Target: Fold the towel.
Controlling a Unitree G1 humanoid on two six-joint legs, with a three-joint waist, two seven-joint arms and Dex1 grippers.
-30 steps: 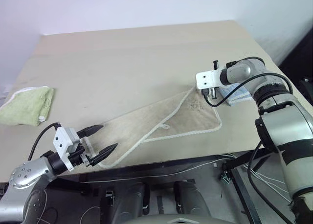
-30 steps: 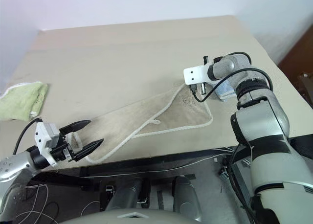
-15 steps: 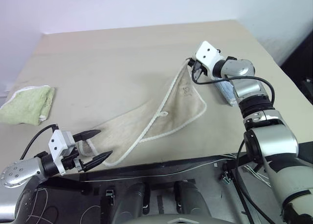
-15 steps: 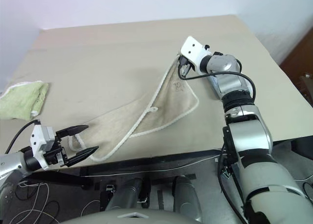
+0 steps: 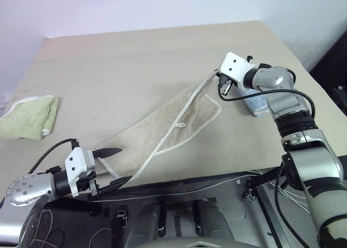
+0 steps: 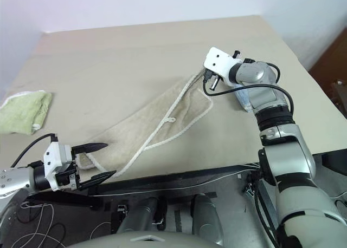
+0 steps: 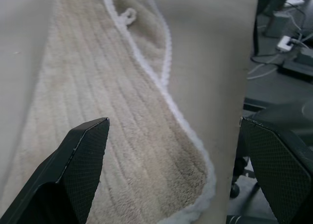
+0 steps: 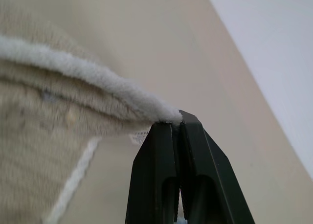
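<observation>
Beige towel [image 5: 162, 131] lying diagonally across the tabletop [image 5: 124, 69], its far corner lifted and pinched in the right end effector [image 5: 221, 85], fingers clamped together on the white edging. Left end effector [image 5: 114, 165], fingers spread wide, at the tabletop's near edge beside the towel's near corner, gripping nothing. A folded green cloth [image 5: 30, 116] lies well apart at the left edge. A blue-white object [image 5: 255, 103] beyond the right arm is partly hidden and hard to identify.
</observation>
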